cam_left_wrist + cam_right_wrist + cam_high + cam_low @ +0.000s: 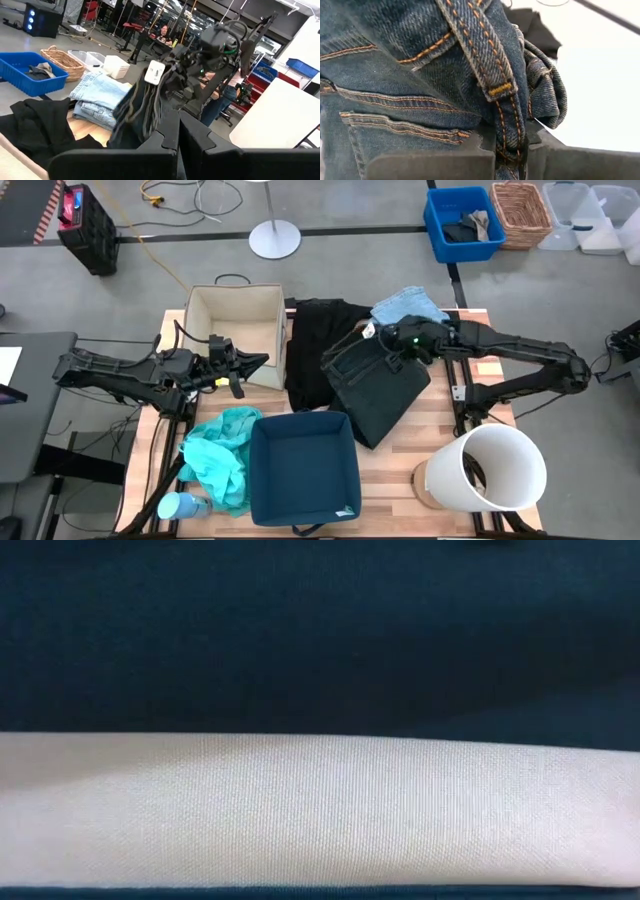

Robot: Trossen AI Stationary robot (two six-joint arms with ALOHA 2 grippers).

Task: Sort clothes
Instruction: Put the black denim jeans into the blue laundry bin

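Note:
My right gripper point(385, 343) is shut on the dark charcoal denim garment point(385, 395) above the table's middle. The left wrist view shows the denim point(142, 107) hanging from it, a white tag near the top. The black garment point(315, 350) lies flat on the table beside it. The folded light blue denim point(408, 305) rests at the far edge. The bright teal garment point(220, 455) lies bunched at the near left. My left gripper point(258, 362) is shut and empty, level at the beige box's right wall. My right gripper pinches a bunched fold of the denim's waistband, by a belt loop point(506, 125), between its two fingers. It comes from the table's right, tilted steeply down. The denim hangs below the fingers in slack folds; its lower part point(375, 425) spreads over the table.
An open beige fabric box point(235, 320) stands at the far left and a navy fabric bin point(300, 470) at the near middle; the bin's wall fills the low view. A white bucket point(490, 470) lies at the near right. A teal bottle point(178, 505) lies at the near left corner.

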